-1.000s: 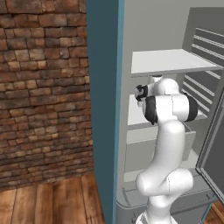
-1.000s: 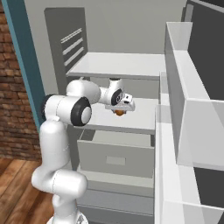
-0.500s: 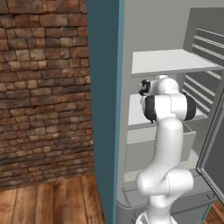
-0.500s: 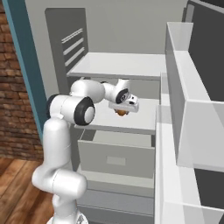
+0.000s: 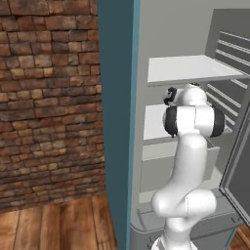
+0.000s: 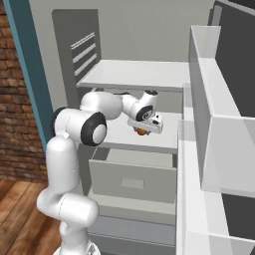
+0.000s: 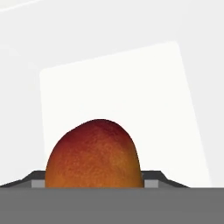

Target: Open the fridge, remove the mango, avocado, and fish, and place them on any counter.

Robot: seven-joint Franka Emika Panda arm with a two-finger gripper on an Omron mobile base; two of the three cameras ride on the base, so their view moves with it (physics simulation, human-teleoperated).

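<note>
The fridge (image 6: 149, 30) stands open, its door swung out to the right; the white arm reaches in over the middle shelf (image 6: 164, 137), above the grey drawer (image 6: 132, 182); the gripper (image 6: 144, 128) sits near the front edge of that shelf, toward its middle; the mango (image 6: 142, 132) shows orange just under the hand, and in the hand view the mango (image 7: 94, 155) sits between the fingertips, its red-orange top bulging up against the white shelf; the jaws are pinched on the fruit, one at each side; whether it rests on the shelf or hangs just clear, I cannot tell; the upper shelf (image 5: 190, 68) lies bare above the arm.
</note>
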